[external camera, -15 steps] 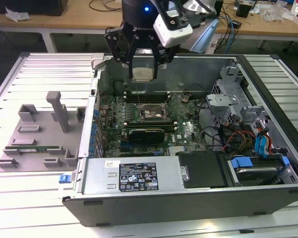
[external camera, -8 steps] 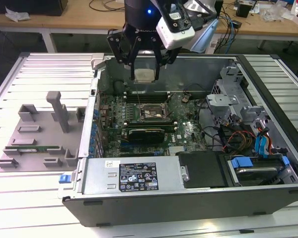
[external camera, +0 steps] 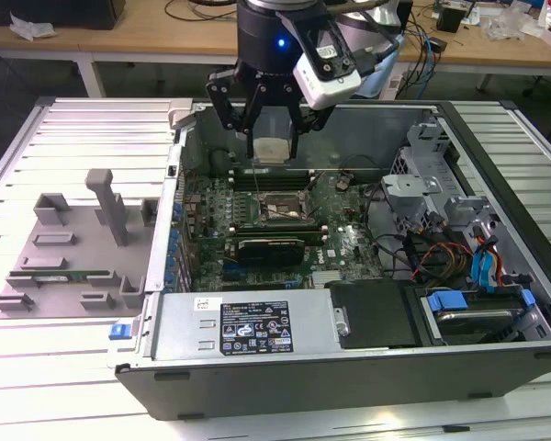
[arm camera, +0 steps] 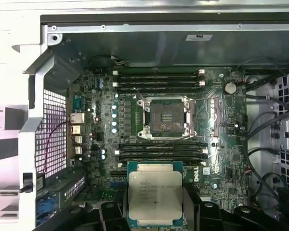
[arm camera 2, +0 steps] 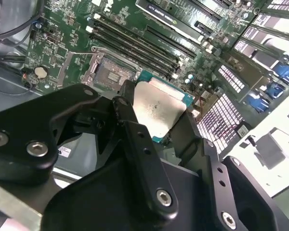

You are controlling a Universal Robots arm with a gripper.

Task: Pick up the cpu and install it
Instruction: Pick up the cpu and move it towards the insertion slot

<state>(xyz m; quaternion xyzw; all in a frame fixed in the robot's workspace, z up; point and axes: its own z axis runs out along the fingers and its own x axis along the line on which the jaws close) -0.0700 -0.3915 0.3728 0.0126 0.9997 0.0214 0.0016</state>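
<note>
My gripper (external camera: 274, 147) is shut on the cpu (external camera: 273, 150), a flat square chip with a silver-grey metal top. I hold it in the air above the far part of the open computer case (external camera: 349, 367). In both wrist views the cpu (arm camera: 155, 196) (arm camera 2: 159, 109) sits between my black fingers (arm camera 2: 135, 144). The dark metal-framed socket (arm camera: 166, 117) (external camera: 282, 209) lies open and empty on the green motherboard (arm camera: 106, 120), below the chip and a little nearer the case's front. In the second wrist view the socket (arm camera 2: 108, 74) shows beyond the chip.
Black memory slots (arm camera: 159, 79) flank the socket on two sides. A grey fixture (external camera: 73, 248) with a green memory stick (external camera: 64, 274) lies on the table at the exterior view's left. Drive cages and cables (external camera: 459, 248) fill the case at the exterior view's right. A power supply (external camera: 248, 323) lines the front.
</note>
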